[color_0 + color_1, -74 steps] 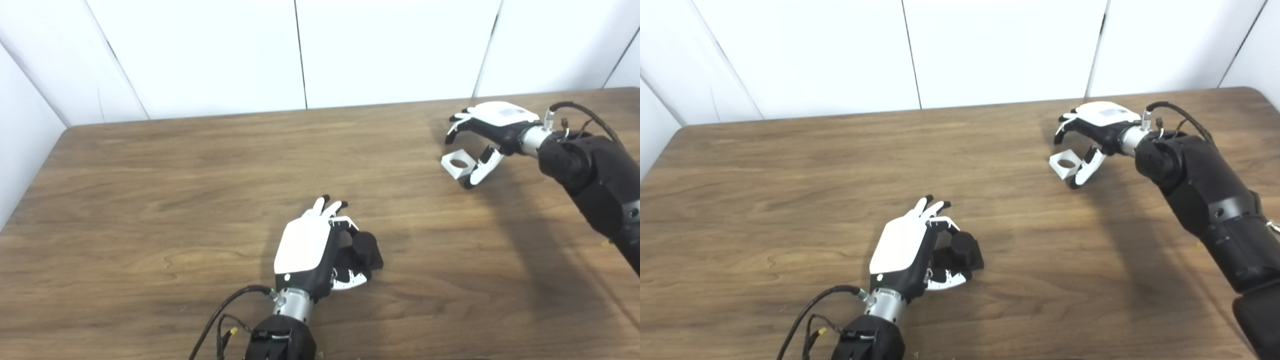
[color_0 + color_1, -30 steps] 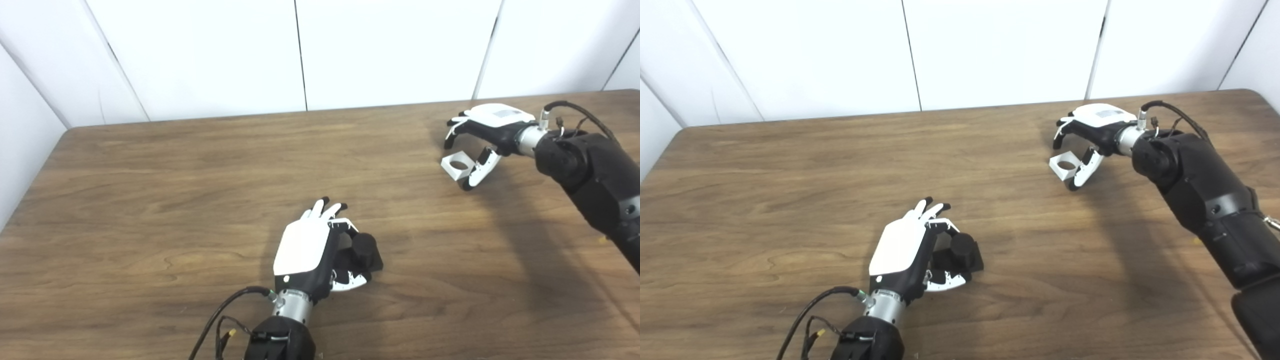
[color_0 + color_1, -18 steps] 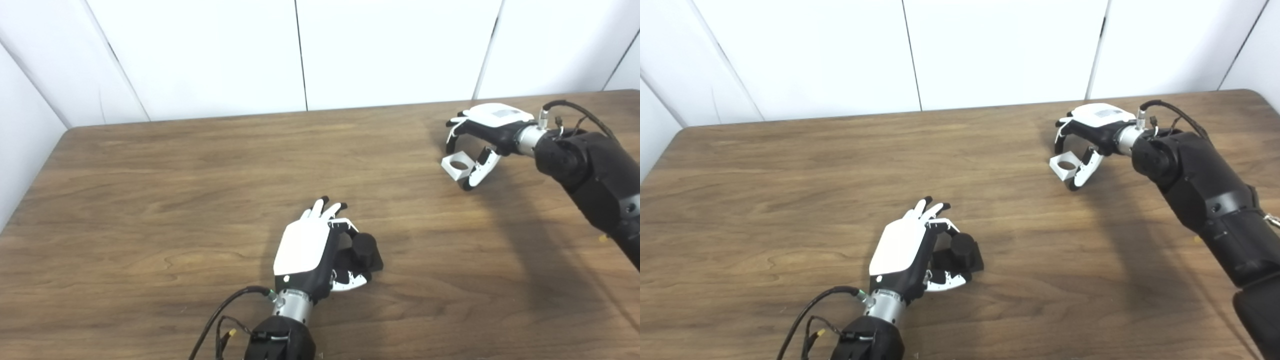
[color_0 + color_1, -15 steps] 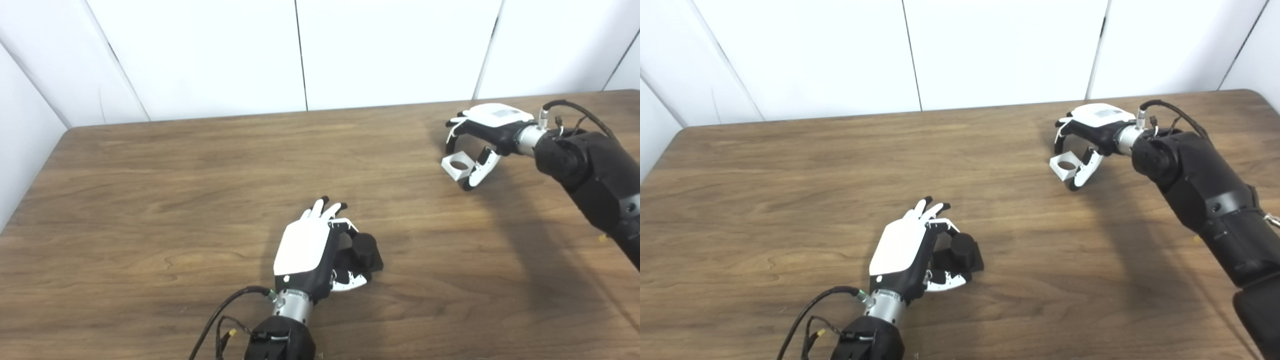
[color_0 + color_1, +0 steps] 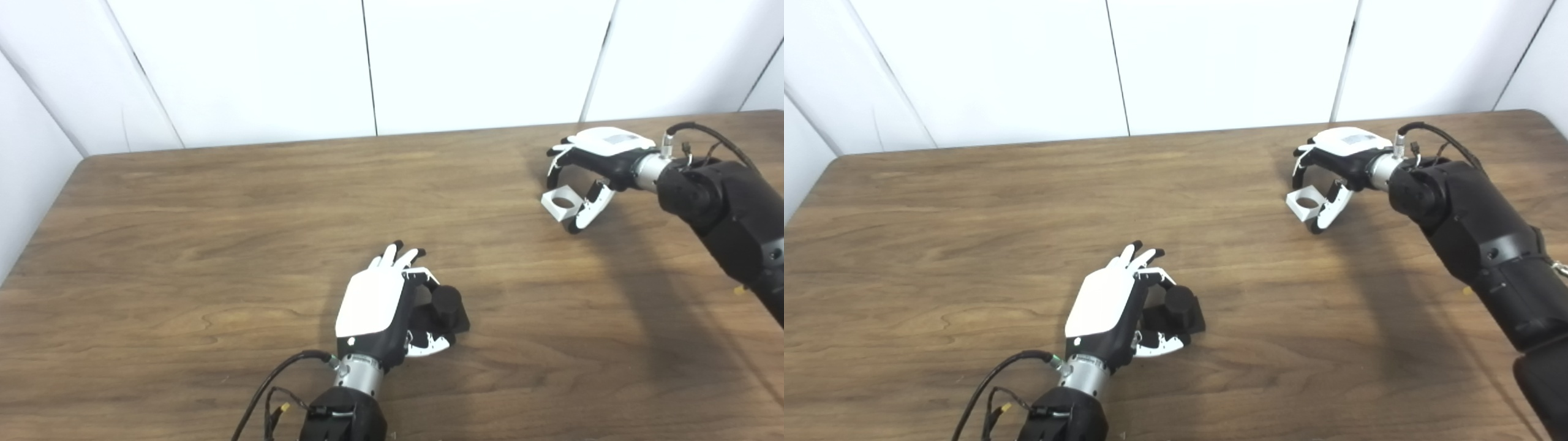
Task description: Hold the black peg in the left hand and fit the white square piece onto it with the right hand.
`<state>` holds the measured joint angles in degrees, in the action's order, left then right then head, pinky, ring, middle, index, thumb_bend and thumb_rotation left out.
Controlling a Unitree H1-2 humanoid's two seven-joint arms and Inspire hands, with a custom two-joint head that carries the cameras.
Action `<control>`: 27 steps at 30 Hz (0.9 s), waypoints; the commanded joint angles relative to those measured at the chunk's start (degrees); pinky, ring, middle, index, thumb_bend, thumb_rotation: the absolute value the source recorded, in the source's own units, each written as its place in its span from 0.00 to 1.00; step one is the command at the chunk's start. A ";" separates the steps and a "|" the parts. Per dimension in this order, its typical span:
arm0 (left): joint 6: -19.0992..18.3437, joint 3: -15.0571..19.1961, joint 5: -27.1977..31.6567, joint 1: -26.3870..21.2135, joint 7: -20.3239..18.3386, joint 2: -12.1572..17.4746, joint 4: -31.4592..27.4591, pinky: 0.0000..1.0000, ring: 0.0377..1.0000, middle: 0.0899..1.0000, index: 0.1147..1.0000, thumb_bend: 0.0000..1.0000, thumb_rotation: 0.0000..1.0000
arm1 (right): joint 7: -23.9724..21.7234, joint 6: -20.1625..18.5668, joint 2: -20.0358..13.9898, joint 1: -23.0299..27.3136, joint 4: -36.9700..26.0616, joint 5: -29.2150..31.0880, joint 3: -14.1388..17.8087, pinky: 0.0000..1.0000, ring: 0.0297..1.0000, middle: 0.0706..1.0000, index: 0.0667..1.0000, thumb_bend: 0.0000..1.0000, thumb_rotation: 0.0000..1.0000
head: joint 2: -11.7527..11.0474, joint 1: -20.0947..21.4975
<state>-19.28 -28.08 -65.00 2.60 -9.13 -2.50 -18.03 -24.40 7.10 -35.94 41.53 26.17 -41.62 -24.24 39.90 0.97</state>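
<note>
Here the black peg (image 5: 448, 304) stands on its dark square base on the wooden table (image 5: 184, 245), near the front edge and about midway across it. The left hand (image 5: 386, 303) lies just to the peg's left, its white back turned up; its thumb reaches along the near side of the base and its index finger bends round to the peg's far side, while the other fingers (image 5: 404, 254) point away toward the wall, loosely extended. Whether the palm presses the base cannot be told, as the hand hides that side, so it is unclear if the peg is truly held.

Well apart from the peg, up and to its right toward the far right part of the table, lies the white square piece (image 5: 560, 204), flat on the wood with its round hole facing up. The right hand (image 5: 588, 168) arches over it: curled fingers come down at the piece's far side, the thumb slants down against its near right edge. The fingertips look close to the piece or touching it, yet a firm pinch is not plain, and the piece rests on the table.

Behind the table stand plain white wall panels (image 5: 478, 61).
</note>
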 commanded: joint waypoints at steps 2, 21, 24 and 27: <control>0.36 0.05 -0.34 -0.14 0.08 -0.12 -0.60 0.96 1.00 0.90 0.43 0.52 0.07 | 0.12 0.73 -2.35 1.18 0.62 -1.25 -0.12 1.00 1.00 0.93 0.64 0.85 0.16 | 0.07 0.08; 0.57 -0.10 -0.18 0.08 0.89 -0.24 -0.24 0.96 1.00 0.90 0.43 0.52 0.07 | 1.90 2.65 -2.53 1.49 1.98 -1.90 -0.80 0.98 1.00 0.92 0.59 0.83 0.12 | -0.09 -0.01; 0.43 -0.13 -0.29 0.07 0.81 -0.32 -0.23 0.96 1.00 0.90 0.43 0.52 0.07 | 1.77 2.52 -2.56 1.51 1.80 -1.94 -0.82 0.98 1.00 0.92 0.59 0.83 0.11 | -0.16 -0.02; 0.45 -0.19 -0.26 0.11 0.85 -0.43 -0.41 0.96 1.00 0.90 0.43 0.52 0.07 | 2.11 2.87 -2.63 1.57 1.83 -2.15 -0.94 0.97 1.00 0.91 0.58 0.82 0.11 | -0.21 -0.08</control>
<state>-19.24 -28.20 -64.94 2.75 -8.64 -2.58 -18.02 -22.41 9.87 -36.52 41.62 27.05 -41.70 -24.85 39.64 0.88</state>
